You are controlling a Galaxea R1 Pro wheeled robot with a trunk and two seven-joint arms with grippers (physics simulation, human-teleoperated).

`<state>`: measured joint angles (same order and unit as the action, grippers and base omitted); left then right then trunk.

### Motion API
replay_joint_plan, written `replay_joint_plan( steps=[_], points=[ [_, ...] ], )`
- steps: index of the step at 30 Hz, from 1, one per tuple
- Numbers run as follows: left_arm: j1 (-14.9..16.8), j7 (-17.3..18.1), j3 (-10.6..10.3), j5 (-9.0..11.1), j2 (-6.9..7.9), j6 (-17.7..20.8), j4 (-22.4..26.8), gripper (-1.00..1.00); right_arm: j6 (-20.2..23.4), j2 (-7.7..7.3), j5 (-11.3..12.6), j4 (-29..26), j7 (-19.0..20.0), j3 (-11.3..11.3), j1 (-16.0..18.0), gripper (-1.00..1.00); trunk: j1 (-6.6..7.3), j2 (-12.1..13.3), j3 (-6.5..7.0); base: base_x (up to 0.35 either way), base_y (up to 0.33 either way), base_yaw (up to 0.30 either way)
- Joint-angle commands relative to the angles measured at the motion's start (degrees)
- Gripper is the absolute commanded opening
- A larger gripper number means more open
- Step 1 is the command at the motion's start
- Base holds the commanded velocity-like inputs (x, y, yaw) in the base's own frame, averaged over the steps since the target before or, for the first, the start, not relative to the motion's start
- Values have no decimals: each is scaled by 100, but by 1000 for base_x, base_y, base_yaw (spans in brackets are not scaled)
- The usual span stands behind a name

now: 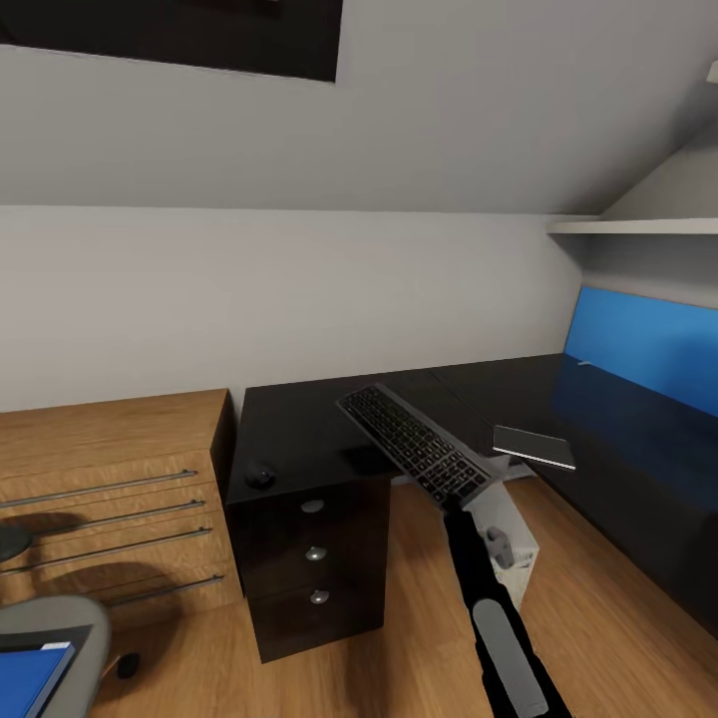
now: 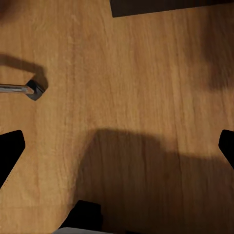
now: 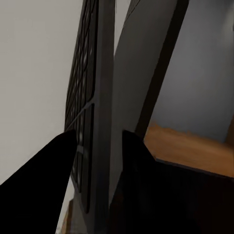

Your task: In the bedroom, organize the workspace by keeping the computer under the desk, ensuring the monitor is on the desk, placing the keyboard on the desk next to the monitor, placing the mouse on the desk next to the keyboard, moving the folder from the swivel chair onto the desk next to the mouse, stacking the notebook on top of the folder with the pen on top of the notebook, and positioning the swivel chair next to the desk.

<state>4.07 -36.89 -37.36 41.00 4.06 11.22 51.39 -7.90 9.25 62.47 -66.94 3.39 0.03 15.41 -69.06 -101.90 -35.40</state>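
I have the keyboard (image 1: 419, 445) pinched at 1 end in my right gripper (image 1: 461, 496), its 2 fingers closed on the edge as the right wrist view shows. The board hangs tilted in the air over the near edge of the desk (image 1: 299, 429), its far end out above the black top, not resting on anything yet.

The mouse (image 1: 260, 476) already sits on the desk near the front corner above the drawers, and the notebook (image 1: 535, 446) lies on the other wing. I can't see a monitor on the top, so I judge the keyboard should go on the open stretch between those 2, leaving the back clear for a screen.

To do it well I'd level the board first, since it's held by 1 end and will want to droop or swing. Then carry it further in over the top, lower the far end until it touches, lay the rest flat and only then release. I must keep it off the mouse.

My left gripper (image 2: 117, 151) is spread wide, empty, facing the wood floor (image 2: 122, 73). The folder (image 1: 30, 673) waits on the chair (image 1: 60, 623).
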Motion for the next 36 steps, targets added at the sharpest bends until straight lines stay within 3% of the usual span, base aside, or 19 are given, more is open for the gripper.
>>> replay_joint_plan(
  steps=[1, 3, 6, 11, 19, 32, 33, 35, 36],
  points=[
    [6, -44, -25, 14, 7, 21, 11, 100, -30, 2, 87, 7, 26, 49, -1, -100, 1, -3, -6, 0, 0, 0],
    [6, -41, -27, -2, 6, 21, 16, 100, -49, 13, 252, 14, -46, 275, -12, -100, 1, -3, -6, 0, 0, 0],
    [6, -45, -112, -18, -22, -17, 20, 100, -289, 49, 861, 14, -536, 990, -19, -100, 1, -3, -6, 0, 0, 0],
    [6, -54, -356, -13, -27, -426, 20, 100, -888, 75, 1136, -103, -978, 1671, -19, -100, 1, -3, -6, 0, 0, 0],
    [6, -55, -463, -13, -28, -504, 28, 100, -965, 38, 1586, -122, -949, 1728, -20, -100, 1, -3, -6, 0, 0, 0],
    [6, -55, -480, -13, -28, -512, 51, 100, -982, -20, 1628, -118, -943, 1725, -20, -100, 1, -3, -6, 0, 0, 0],
    [6, -71, -600, -18, 5, -637, 280, 100, -977, -20, 1628, -116, -945, 1719, -20, -100, 1, -3, -6, 0, 0, 0],
    [2, -66, -611, -16, 21, -872, 353, 100, -977, -20, 1628, -113, -945, 1715, -20, -100, 1, -3, -6, 0, 0, 0],
    [0, -87, -631, -13, 98, -1383, 660, 100, -979, -20, 1612, -109, -945, 1711, -20, -100, 1, -3, -6, 0, 0, 0]
  ],
)
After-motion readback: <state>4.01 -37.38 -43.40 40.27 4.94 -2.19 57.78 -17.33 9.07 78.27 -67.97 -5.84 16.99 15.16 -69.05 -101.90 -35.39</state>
